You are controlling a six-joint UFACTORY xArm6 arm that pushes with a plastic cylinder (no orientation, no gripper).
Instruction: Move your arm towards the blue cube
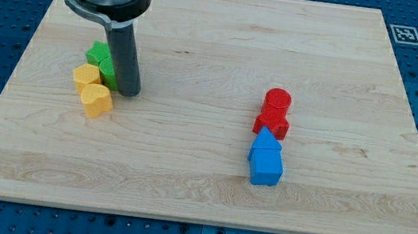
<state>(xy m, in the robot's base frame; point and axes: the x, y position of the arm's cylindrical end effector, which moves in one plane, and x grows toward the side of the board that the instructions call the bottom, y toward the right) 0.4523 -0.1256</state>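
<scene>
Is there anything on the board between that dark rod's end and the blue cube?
No. In the camera view, only bare wood lies between my tip and the blue cube.

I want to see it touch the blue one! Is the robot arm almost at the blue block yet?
Not yet. Nothing looks done: my tip sits at the view's left, right beside the green blocks and near the yellow blocks. The blue cube lies far off toward the view's right, below the red blocks, with bare wooden board between. Nearly the whole trip across is still left.
</scene>
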